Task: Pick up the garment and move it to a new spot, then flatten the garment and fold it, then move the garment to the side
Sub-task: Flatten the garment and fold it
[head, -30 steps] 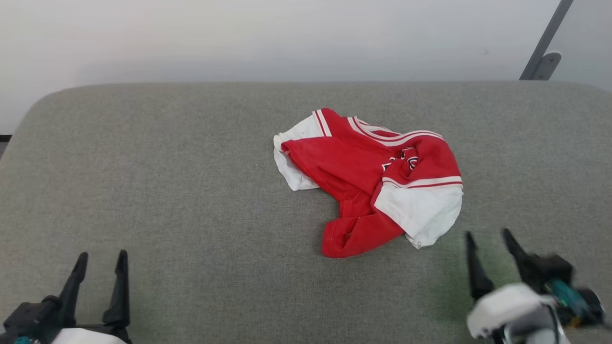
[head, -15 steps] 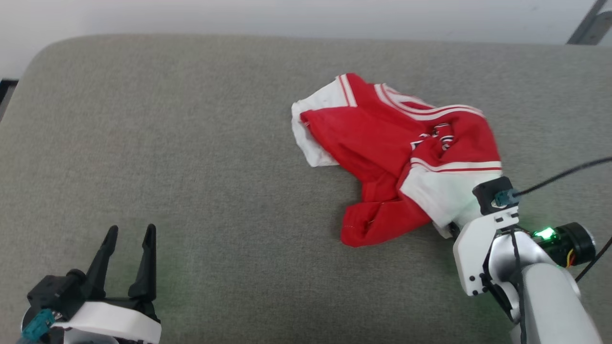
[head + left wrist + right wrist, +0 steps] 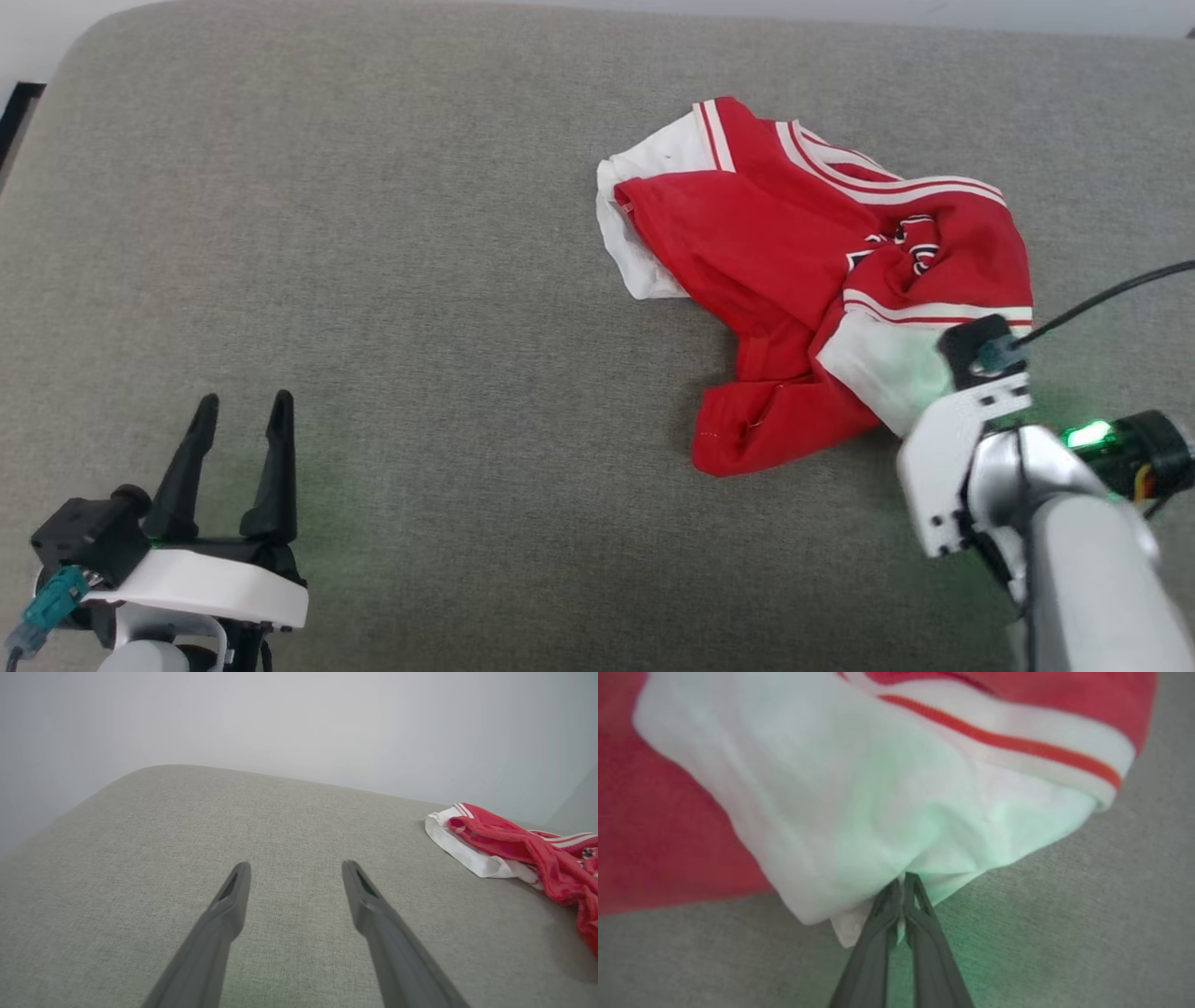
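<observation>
Well, over on the left the left gripper (image 3: 244,401) hung low over the bare grey cushion (image 3: 401,215), its two fingers spread wide with nothing between them, well apart from the cloth. Further right the garment (image 3: 747,252) lay in a crumpled heap on the cushion, its red body bunched, striped trim twisted across the top and one white sleeve (image 3: 878,369) slumped at its near right corner. At that corner the right gripper (image 3: 903,879) had its jaws pinched together on the sleeve's loose edge, a thin fold of white caught between the tips. To my eye the pick-up was only beginning. The bite looked shallow, right at the hem, so I would have lifted slowly and straight up, watching that the fold did not slide out, and let the red body peel off the cushion bit by bit. A sideways drag would likely have rucked it worse. The left gripper, being free, seemed best saved for the other white panel (image 3: 630,271) once the cloth hung clear
</observation>
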{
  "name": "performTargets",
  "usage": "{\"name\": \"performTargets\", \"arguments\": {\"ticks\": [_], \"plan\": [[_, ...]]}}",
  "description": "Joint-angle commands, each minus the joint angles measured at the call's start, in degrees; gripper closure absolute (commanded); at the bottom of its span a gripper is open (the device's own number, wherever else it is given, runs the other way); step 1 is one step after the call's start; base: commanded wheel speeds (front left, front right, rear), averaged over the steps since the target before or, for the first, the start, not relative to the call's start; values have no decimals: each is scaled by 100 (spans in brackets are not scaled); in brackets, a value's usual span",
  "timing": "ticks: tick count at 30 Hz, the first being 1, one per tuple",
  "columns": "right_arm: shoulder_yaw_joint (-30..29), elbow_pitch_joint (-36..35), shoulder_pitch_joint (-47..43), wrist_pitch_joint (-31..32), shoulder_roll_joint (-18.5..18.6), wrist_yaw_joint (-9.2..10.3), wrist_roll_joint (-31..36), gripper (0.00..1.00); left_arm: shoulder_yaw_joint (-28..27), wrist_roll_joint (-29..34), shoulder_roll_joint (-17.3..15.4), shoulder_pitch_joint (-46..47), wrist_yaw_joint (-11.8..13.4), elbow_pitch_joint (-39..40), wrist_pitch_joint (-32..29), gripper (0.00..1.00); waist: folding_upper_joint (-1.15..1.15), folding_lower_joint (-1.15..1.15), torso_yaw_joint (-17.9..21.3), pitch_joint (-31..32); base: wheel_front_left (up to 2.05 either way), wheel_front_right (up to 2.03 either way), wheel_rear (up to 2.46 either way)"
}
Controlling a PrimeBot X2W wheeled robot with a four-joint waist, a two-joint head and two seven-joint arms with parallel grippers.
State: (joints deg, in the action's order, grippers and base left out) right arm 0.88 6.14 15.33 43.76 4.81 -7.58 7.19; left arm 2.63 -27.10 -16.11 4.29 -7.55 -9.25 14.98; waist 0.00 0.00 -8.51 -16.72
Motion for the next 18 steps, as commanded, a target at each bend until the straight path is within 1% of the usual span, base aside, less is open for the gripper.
{"name": "performTargets", "arguments": {"ticks": [1,6,8,11,15,18], "plan": [[-187,46,-28,0,97,21,86,100,0,6,-14,67,13,31,29,0,0,0,56,-23,0,0,0],[-646,-362,150,-45,283,20,187,100,37,12,-62,105,13,145,29,0,0,0,219,-85,0,0,0],[-782,-477,220,-35,489,16,255,100,92,1,-91,155,13,194,29,0,0,0,257,-138,0,0,0],[-988,-545,374,6,683,15,276,100,167,-36,-140,222,13,252,29,0,0,0,299,-261,0,0,0],[-1336,-368,673,-60,984,16,384,100,329,-122,-238,424,13,324,29,0,0,0,259,-480,0,0,0],[-1721,-112,959,-120,1132,16,540,100,439,-186,-342,560,13,358,29,0,0,0,189,-644,0,0,0]]}}
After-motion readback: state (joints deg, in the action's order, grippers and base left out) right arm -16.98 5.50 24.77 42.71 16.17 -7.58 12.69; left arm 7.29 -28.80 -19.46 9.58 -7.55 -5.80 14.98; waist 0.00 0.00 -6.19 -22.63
